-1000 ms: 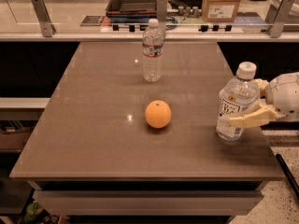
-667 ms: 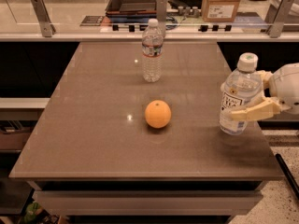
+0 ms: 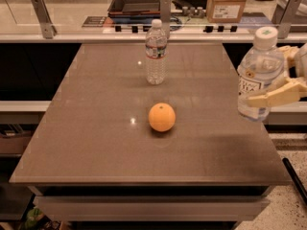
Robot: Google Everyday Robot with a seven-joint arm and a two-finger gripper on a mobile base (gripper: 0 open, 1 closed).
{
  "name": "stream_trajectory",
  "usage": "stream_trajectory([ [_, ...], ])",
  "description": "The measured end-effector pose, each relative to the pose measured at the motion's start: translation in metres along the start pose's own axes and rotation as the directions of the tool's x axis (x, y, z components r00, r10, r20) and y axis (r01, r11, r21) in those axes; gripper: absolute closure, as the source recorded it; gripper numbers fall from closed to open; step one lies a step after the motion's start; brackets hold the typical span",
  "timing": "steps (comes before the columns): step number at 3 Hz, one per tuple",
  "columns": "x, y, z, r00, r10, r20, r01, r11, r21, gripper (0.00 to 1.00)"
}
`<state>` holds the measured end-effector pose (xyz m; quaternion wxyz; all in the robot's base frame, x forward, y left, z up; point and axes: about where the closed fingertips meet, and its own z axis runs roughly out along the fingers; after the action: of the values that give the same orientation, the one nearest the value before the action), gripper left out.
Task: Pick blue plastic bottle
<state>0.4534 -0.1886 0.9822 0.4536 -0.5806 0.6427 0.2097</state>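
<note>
**Camera view.** Blue plastic bottle (image 3: 258,73) stands upright, long axis vertical, over the right edge of the bench (image 3: 96,143), approx. mid-length; base looks lifted clear of the top. Gripper (image 3: 269,87) reaches in from the right, arm roughly level, fingers (image 3: 278,94) pinching the bottle's lower body, cap free above. Orange (image 3: 161,117) at centre & slim clear bottle (image 3: 156,51) nr far edge: well apart.

Jaws gripping blue plastic bottle (image 3: 259,63) at table's (image 3: 96,143) right, clear of orange (image 3: 161,117).
</note>
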Motion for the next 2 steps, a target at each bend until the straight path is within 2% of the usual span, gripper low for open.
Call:
stream_trajectory([
  [2,-0.038,-0.002,-0.036,0.996,-0.084,-0.036,0.086,0.9946,0.059,1.00],
])
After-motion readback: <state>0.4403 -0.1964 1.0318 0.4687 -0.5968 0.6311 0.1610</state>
